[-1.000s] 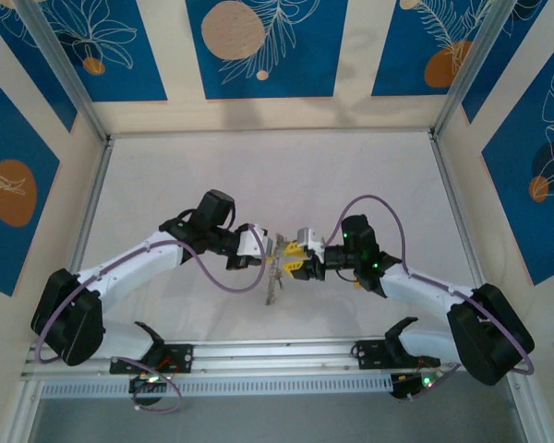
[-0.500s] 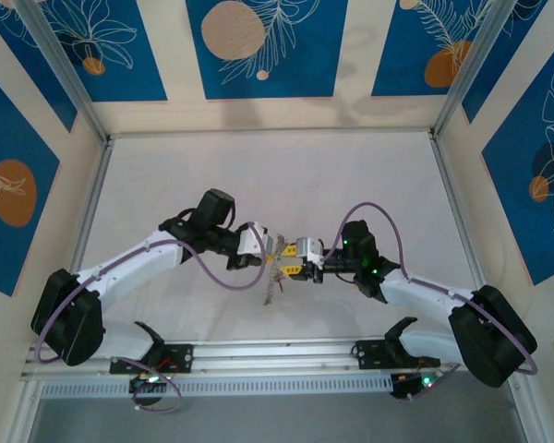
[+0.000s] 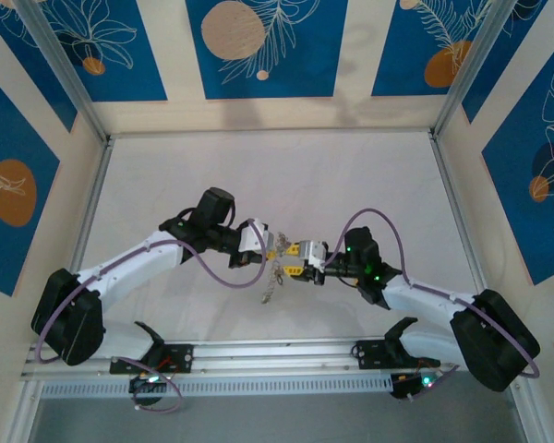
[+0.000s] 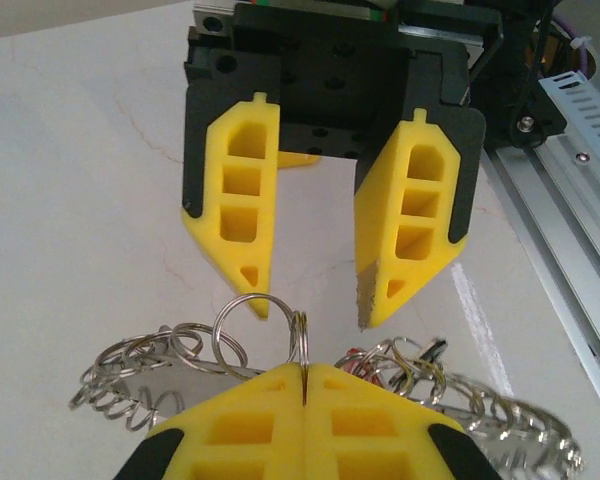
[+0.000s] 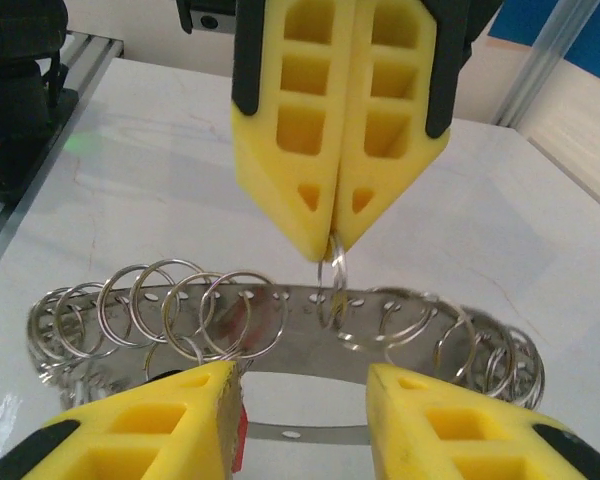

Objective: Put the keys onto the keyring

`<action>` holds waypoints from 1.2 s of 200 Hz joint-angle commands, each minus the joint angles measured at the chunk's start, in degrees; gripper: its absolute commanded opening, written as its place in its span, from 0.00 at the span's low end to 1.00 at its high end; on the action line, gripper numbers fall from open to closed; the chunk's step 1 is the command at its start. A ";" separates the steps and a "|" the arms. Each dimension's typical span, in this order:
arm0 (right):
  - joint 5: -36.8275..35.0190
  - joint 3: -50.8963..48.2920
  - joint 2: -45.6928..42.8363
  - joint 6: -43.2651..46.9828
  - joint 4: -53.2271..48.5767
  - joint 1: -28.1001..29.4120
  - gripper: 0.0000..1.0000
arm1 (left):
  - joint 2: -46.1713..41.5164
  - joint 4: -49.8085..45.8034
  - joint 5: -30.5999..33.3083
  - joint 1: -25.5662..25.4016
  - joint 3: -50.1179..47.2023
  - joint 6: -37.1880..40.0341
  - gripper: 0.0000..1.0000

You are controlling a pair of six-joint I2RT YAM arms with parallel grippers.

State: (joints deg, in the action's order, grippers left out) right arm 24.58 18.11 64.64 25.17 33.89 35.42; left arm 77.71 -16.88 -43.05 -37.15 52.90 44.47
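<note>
Right gripper (image 3: 294, 262) has turned slightly, jaws parted beside the keyring (image 5: 298, 296); wrist views reveal the left gripper (image 5: 332, 235) pinching one split ring (image 5: 332, 285).

Left tool (image 3: 274, 249), right tool (image 3: 292, 259) tip-to-tip, keyring (image 3: 272, 277) between; table (image 3: 258, 175) open beyond.

In the top view you have two matching arms, the left arm (image 3: 134, 261) at lower left and the right arm (image 3: 425, 297) at lower right. Each has white shells, black joints and a bulky black housing towards the bottom corner, with a purple cable (image 3: 371, 211) looping along it and small green lights (image 3: 377, 269) on the right one. Up close, your left gripper (image 5: 332, 238) and right gripper (image 4: 317, 315) carry yellow wedge-shaped fingers (image 4: 242, 190) cut with square and triangular pockets and backed in black.
</note>
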 commanded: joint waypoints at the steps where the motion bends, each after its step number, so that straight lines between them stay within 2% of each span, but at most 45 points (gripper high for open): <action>1: -1.88 -1.18 -2.19 1.08 2.31 0.26 0.40 | 0.77 1.86 -2.39 0.17 0.18 -0.53 0.00; 40: -5.73 -3.77 -5.18 -0.23 7.90 0.53 0.42 | 1.48 1.59 -2.48 0.14 0.44 -0.48 0.00; 76: -2.26 -1.69 -6.90 1.91 3.35 0.88 0.42 | 1.62 1.93 -2.48 0.14 0.53 -0.70 0.00; 119: 0.37 2.11 -2.75 2.56 -0.72 1.45 0.42 | 1.85 2.73 -2.83 0.14 0.71 -1.06 0.00; 240: -1.51 4.68 3.52 0.76 -2.45 1.93 0.39 | 1.92 5.37 -3.10 -0.03 0.80 -2.02 0.00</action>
State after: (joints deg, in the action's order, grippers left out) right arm 23.11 21.34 66.76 26.65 33.12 36.88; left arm 79.37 -14.33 -43.05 -37.15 52.90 42.48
